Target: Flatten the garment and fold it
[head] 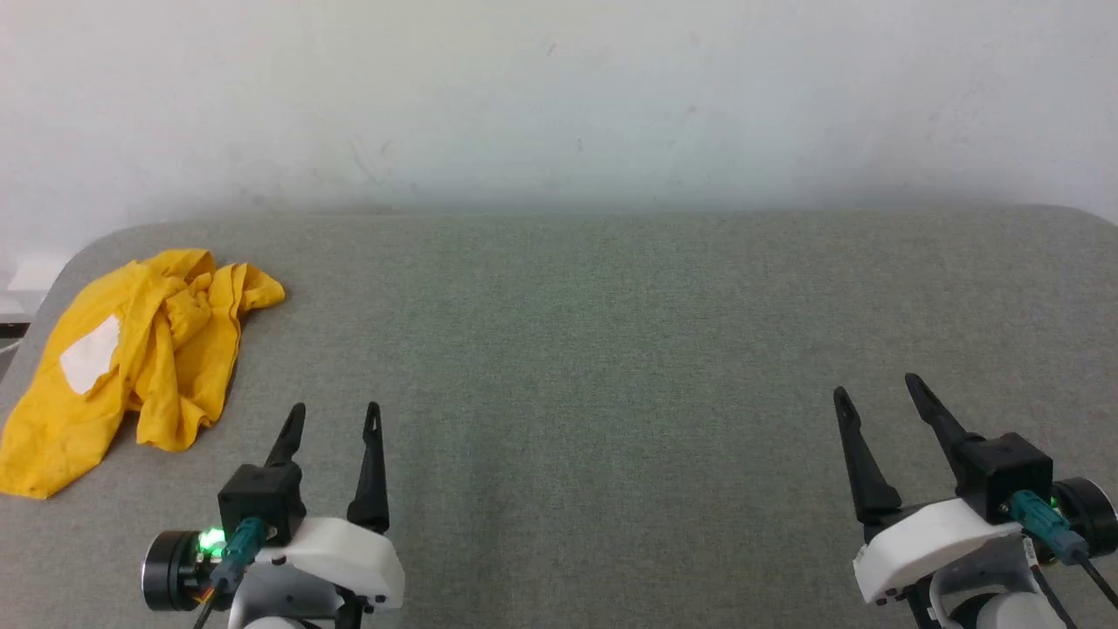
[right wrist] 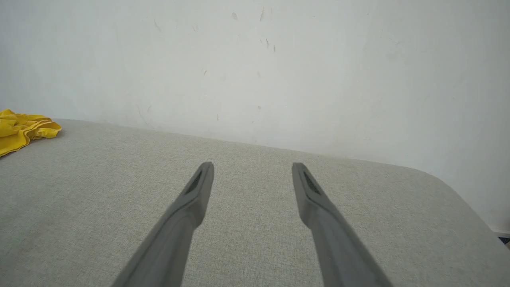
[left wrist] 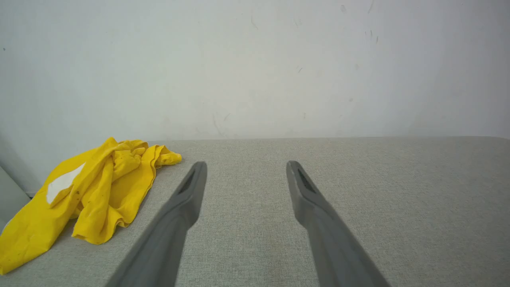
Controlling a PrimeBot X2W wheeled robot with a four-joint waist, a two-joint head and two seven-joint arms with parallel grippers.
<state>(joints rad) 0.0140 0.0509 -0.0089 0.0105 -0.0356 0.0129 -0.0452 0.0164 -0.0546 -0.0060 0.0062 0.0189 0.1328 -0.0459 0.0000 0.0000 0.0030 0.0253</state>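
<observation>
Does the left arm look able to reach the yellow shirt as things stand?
Probably yes: the shirt lies just left of the open left end effector, nothing but bare table between.

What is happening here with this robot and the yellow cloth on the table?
Nothing is being handled yet. The mustard-yellow T-shirt lies crumpled in a heap at the left end of the grey padded table, with a white patch partly showing. The robot's left gripper and right gripper are both open and hold nothing. The left gripper is the nearer one to the T-shirt, but it is apart from it. Flattening and folding have not begun.
</observation>
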